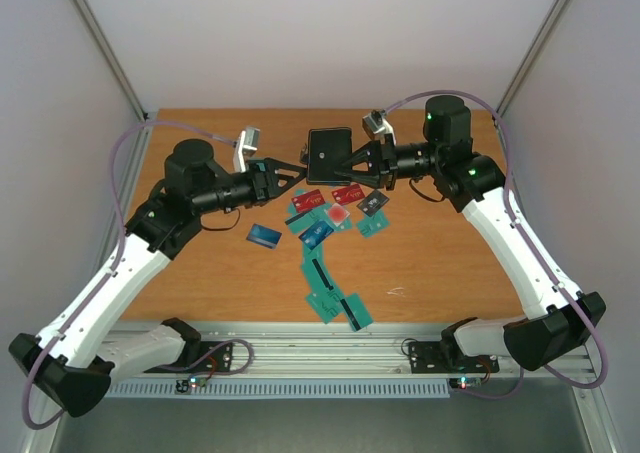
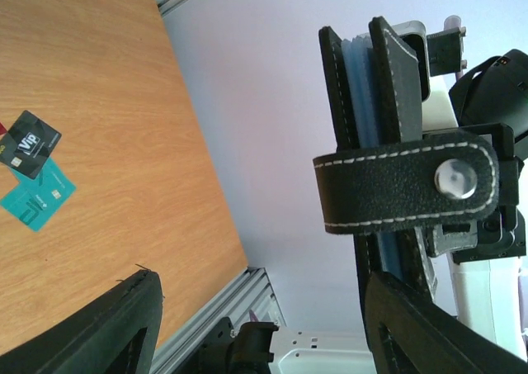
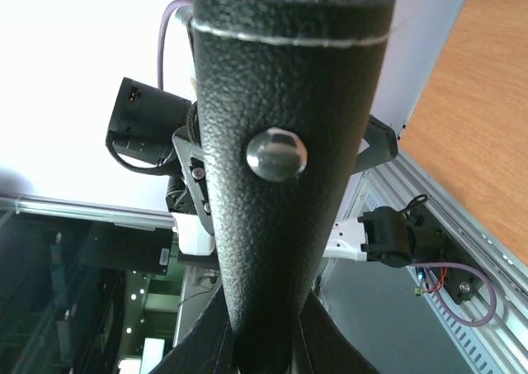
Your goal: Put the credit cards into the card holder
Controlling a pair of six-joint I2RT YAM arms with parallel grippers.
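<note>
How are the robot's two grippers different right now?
The right gripper is shut on the card holder, holding it up in the air. The left gripper is open and holds nothing. The right gripper reaches in from the right, and the left gripper points at the holder from the opposite side. Both are black with two fingers.

Setting: robotics lab test cell; white panel walls (image 1: 320, 33), aluminium frame post (image 1: 106, 43), wooden tabletop (image 1: 430, 263), slotted mounting rail (image 1: 330, 348)

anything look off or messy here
The cards lie strewn mid-table at all angles, several overlapping in a crooked trail toward the near edge. The holder is up off the table in the right end effector, with its strap wrapped across its edge.
</note>
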